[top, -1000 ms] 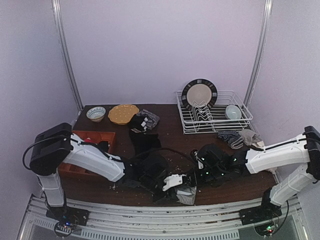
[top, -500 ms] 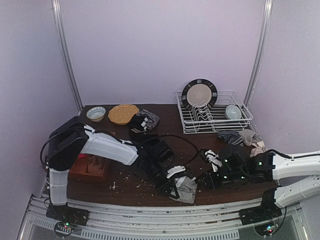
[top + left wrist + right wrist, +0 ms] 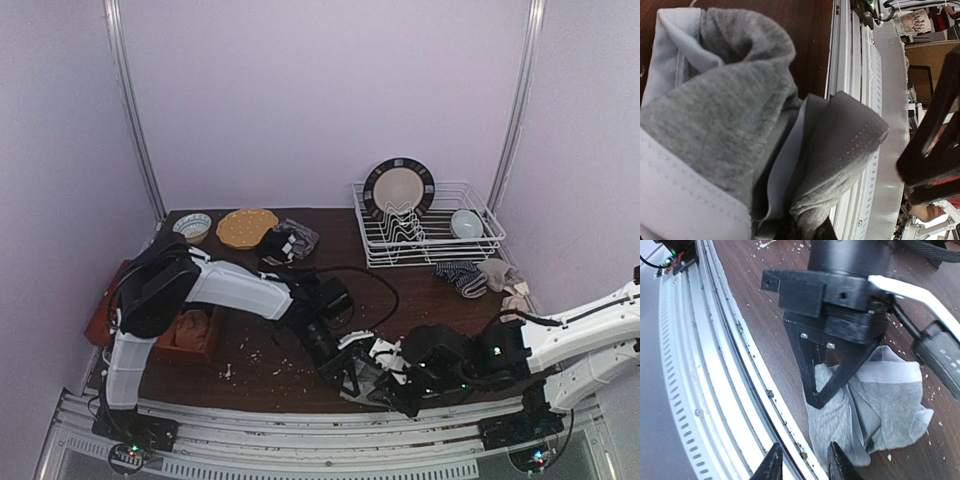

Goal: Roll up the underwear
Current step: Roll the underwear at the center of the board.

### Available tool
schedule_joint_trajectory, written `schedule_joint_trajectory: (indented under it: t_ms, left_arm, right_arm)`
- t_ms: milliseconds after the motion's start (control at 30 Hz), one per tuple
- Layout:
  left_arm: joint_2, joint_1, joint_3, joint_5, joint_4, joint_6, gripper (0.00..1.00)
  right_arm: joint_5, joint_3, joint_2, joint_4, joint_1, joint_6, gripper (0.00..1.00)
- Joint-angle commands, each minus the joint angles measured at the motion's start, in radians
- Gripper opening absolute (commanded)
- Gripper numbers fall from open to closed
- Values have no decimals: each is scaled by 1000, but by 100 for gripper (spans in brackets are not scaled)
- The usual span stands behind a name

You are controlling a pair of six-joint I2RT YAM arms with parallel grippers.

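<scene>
I have the left fingers (image 3: pixel 817 399) pinched together on the grey underwear (image 3: pixel 366 380), right at the near edge of the bench (image 3: pixel 400 290). In the right wrist view the two black tips meet in a point and bite into a fold of the cloth (image 3: pixel 880 405). The rest of the garment lies bunched and creased on the dark wood (image 3: pixel 765 315), its paler waistband turned up on the far side. In the left wrist view the cloth (image 3: pixel 730 115) fills much of the left half of the picture. It is soft grey knit folded over on itself, with a stitched hem hanging toward the white rail (image 3: pixel 880 125) along the bench edge.

The right fingers (image 3: pixel 773 464) stand apart with nothing between them. They are low over the rail (image 3: pixel 705 365), just beside the underwear and not touching it. From above, the right fingers (image 3: pixel 393 388) point left toward the left fingers (image 3: pixel 348 378), and the cloth lies between the two.

White crumbs (image 3: pixel 265 365) are scattered on the wood left of the garment. Farther back, a heap of dark cloth (image 3: pixel 285 245) lies near a yellow plate (image 3: pixel 246 228) and a small patterned bowl (image 3: pixel 192 227). I cannot sort out the pieces in that heap from here. A wire dish rack (image 3: pixel 480 245) holds an upright plate (image 3: pixel 398 188) and a bowl (image 3: pixel 466 224). In front of the rack a striped sock (image 3: pixel 458 272) lies beside a pale cloth (image 3: pixel 498 272). A red-brown tray (image 3: pixel 185 335) is at the left edge of the bench.
</scene>
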State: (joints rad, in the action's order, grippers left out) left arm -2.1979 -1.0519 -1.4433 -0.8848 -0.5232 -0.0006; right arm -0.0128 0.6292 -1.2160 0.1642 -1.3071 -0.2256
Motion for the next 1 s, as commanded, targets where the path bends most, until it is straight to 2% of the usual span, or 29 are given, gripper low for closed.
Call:
schedule_joint_trajectory:
  t_ms: [0,167,333,433,567,833,900,967]
  left_arm:
    - [-103,-1,16,93,-138,-17,0]
    - [-115,1,3,93,-148,-10,0]
    - [-92,4,12,109,-148,-6,12]
    - [-48,4,33,126,-136,-9,27]
    - [13,6,59,154,-121,-20,44]
    - [132,25,131,248,-68,-76,72]
    - [163,38,165,264,-31,-107,84]
    - [199,45,203,286,11,-141,88]
  right_arm:
    - [73,40,-105,-36,-13,19,28]
    - [117,24,-200,-62,-9,-37,26]
    - [105,-19,-259,-66,-2,-121,23]
    - [90,-59,-252,-78,-2,-160,25]
    - [58,-87,-248,-74,-2,-186,31]
    - [56,-89,-274,-52,1,-206,38]
    - [57,-83,-295,-44,5,-207,40]
    - [59,-68,-314,-26,8,-208,43]
